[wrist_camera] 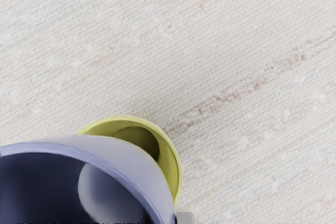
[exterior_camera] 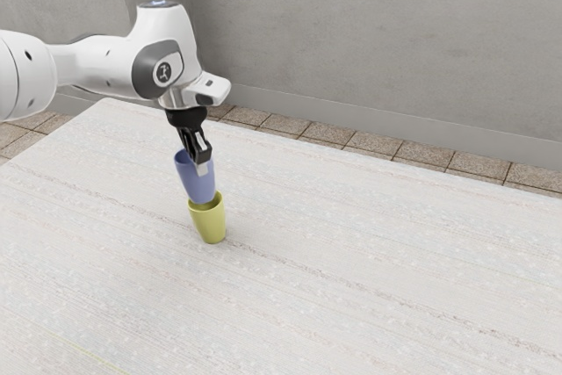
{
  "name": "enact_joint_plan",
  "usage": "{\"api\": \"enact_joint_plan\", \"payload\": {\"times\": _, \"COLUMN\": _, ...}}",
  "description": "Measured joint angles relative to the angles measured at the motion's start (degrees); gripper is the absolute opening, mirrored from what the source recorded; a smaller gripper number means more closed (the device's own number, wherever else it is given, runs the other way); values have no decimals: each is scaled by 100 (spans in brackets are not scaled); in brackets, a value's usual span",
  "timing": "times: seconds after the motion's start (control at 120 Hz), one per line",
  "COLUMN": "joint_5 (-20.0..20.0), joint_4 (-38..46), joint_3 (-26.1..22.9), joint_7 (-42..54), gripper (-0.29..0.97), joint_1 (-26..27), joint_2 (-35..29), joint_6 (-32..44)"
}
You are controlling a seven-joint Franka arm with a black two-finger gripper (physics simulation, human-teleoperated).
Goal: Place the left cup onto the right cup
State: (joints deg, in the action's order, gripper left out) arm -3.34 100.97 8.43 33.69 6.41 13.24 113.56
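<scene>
A lavender-blue cup (exterior_camera: 194, 182) hangs tilted from my gripper (exterior_camera: 201, 162), which is shut on its rim, one finger inside and one outside. The cup's base sits right at the mouth of an upright yellow-green cup (exterior_camera: 209, 222) standing on the pale table (exterior_camera: 395, 261). I cannot tell whether the base touches that rim. In the wrist view the blue cup (wrist_camera: 123, 163) looms large just under my hand and covers part of the yellow-green cup (wrist_camera: 169, 156), whose open mouth shows beside it.
The pale woven tabletop (wrist_camera: 210, 51) stretches widely around the cups. Beyond its far edge lies a brown tiled floor (exterior_camera: 421, 151) and a grey wall (exterior_camera: 369, 32).
</scene>
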Motion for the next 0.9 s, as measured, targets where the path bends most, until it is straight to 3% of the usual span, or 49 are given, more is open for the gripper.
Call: {"api": "enact_joint_plan", "payload": {"times": 0.9, "joint_5": 0, "joint_4": 4, "joint_3": 0, "joint_7": -12, "gripper": -11, "joint_1": 1, "joint_2": 177, "joint_6": 108}}
